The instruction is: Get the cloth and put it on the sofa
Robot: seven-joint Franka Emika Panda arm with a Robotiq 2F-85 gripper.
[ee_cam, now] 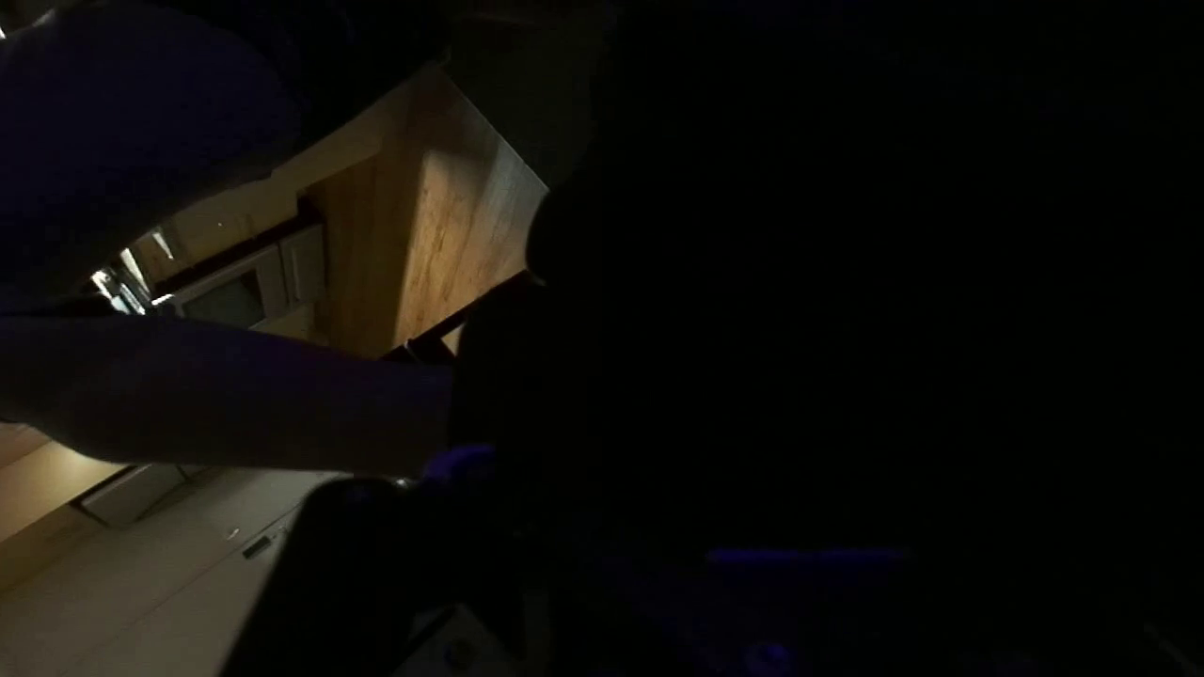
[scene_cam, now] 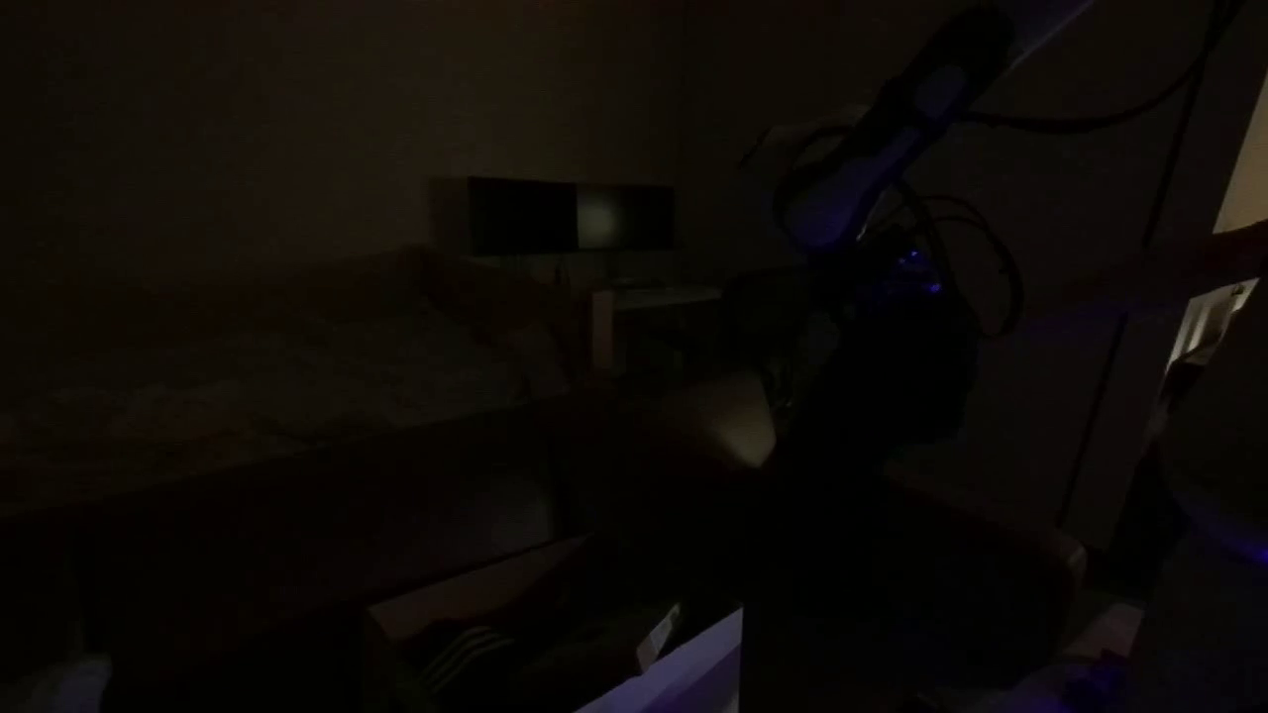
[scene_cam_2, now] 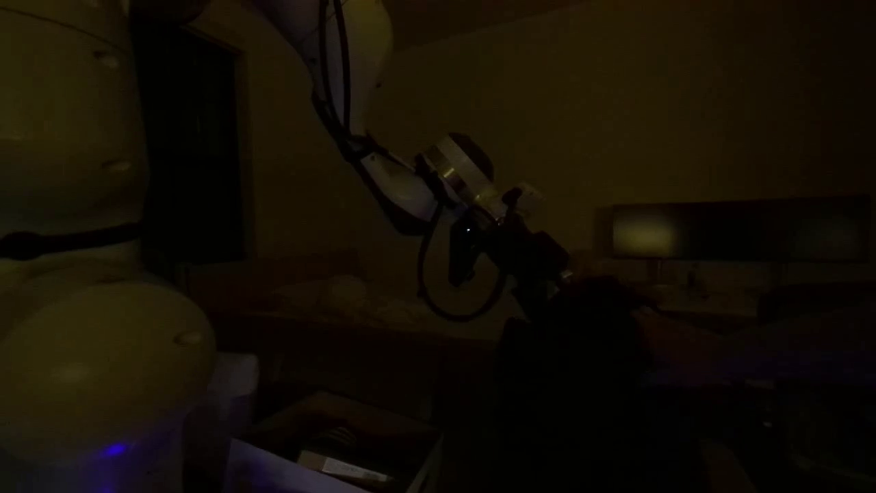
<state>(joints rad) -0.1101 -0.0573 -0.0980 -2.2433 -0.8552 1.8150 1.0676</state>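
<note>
Cloth [scene_cam_2: 582, 370] hangs right at the gripper [scene_cam_2: 556, 291], somebody's arm [ee_cam: 245, 400] beside it; way too dark to tell if jaws are clamped.

Home interior, apparently a bedroom, dimly lit: one bed [scene_cam: 357, 284] with rumpled bedding [scene_cam: 228, 391], its end near the left edge of a desk-type counter [scene_cam: 666, 295] in an exterior view; two flat monitors [scene_cam: 565, 216], side by side toward the counter's back edge; plain wall [scene_cam: 555, 89] behind.
</note>
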